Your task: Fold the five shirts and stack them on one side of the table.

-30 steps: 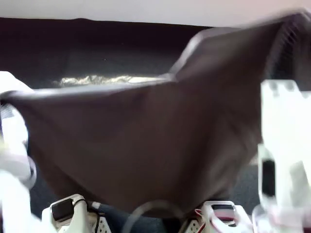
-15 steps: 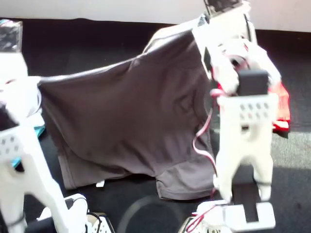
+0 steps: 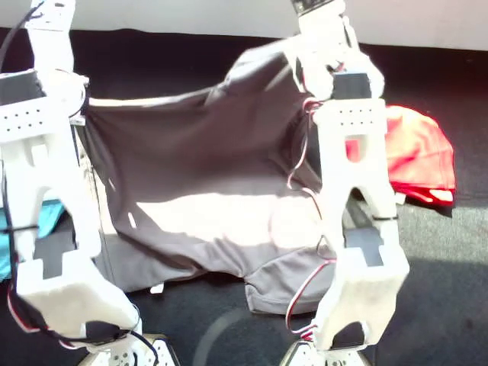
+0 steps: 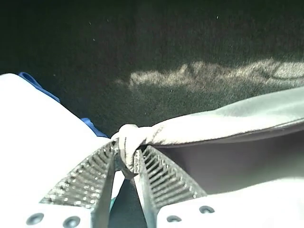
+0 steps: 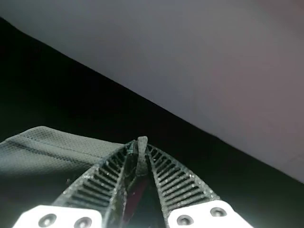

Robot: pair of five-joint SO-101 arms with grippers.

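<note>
Spanning crosswise between left pincer (image 4: 127,154) and right pincer (image 5: 141,145), each clamped on its edge, the grey shirt (image 3: 206,191) trails its hem onto the counter (image 3: 446,293).

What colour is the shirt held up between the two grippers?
The shirt is dark grey; the high view shows it best.

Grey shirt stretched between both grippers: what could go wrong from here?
The left gripper pinches just a small bunch of the grey shirt at its tips, and the right gripper holds only a thin edge, so either could slip. The shirt also lies right behind the right arm's loose wires and could snag them.
</note>
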